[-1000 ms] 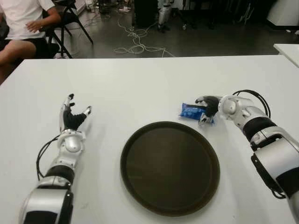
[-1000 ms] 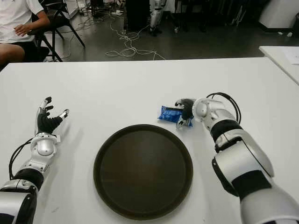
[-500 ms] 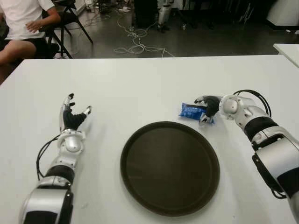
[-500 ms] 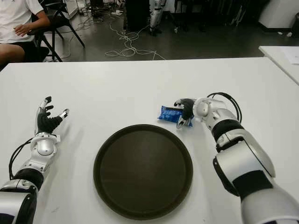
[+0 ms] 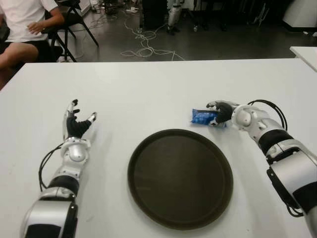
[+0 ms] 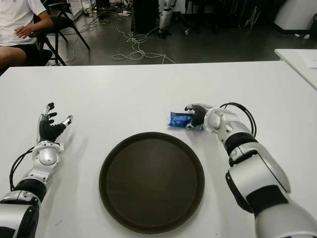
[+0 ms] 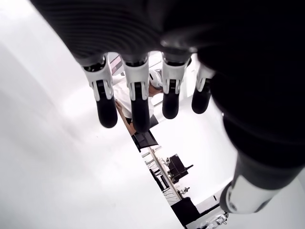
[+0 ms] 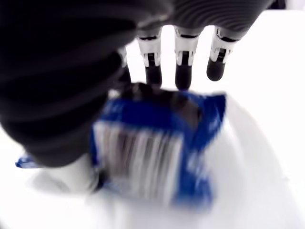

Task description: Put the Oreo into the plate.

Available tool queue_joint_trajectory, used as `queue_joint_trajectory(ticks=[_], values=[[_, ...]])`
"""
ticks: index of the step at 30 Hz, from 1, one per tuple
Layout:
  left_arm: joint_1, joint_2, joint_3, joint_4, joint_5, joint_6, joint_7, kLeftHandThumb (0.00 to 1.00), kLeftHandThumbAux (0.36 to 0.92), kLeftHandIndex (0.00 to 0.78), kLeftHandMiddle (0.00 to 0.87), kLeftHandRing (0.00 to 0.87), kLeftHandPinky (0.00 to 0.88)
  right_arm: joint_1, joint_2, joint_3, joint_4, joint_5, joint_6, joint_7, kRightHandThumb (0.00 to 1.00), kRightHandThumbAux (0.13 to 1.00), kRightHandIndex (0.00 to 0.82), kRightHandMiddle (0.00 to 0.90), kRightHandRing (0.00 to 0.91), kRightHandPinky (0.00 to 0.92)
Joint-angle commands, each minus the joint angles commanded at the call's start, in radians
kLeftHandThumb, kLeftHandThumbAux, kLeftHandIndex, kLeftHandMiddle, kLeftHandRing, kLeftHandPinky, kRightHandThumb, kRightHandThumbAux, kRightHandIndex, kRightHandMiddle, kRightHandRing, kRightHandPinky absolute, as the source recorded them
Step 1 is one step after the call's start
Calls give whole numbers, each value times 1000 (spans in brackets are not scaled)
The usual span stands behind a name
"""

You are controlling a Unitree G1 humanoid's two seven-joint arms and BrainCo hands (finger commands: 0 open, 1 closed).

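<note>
The Oreo is a small blue packet (image 5: 200, 117) on the white table (image 5: 148, 89), just beyond the far right rim of the dark round plate (image 5: 130, 171). My right hand (image 5: 217, 114) is at the packet's right end. In the right wrist view its fingers (image 8: 183, 71) reach over the packet (image 8: 152, 152) and the thumb presses against its side, but the hand is not yet shut on it. The packet is still at table level, outside the plate. My left hand (image 5: 77, 121) shows to the left of the plate with its fingers (image 7: 136, 100) spread and nothing in them.
A seated person (image 5: 22, 25) and a black chair (image 5: 74, 17) are beyond the table's far left corner. Cables (image 5: 143, 44) lie on the floor behind the table. Another white table's corner (image 5: 304, 52) shows at the far right.
My right hand's thumb has drawn in against the packet and the fingers are still stretched out over it. The packet has shifted slightly. The left hand has not moved.
</note>
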State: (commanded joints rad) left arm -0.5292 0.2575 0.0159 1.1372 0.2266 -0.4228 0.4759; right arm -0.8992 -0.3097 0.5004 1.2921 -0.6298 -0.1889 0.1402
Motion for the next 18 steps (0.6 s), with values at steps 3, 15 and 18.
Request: queue_joint_trajectory(ticks=[3,15,18], values=[[0,2,-5,1,7,2,8,260,706,78,140,159,193,1,1,6,5,-6,2,-12,686,732,411,153,137,98],[3,2,0,-3,-3,-5,-6,251,716,75,128,140,142,-2,10,4,15,3,31,1,690,730,412,165,153,109],[3,2,0,-4,-3,-4,-8,255,716,74,126,135,134,-4,13,3,18,5,38,9,690,730,413,151,136,98]])
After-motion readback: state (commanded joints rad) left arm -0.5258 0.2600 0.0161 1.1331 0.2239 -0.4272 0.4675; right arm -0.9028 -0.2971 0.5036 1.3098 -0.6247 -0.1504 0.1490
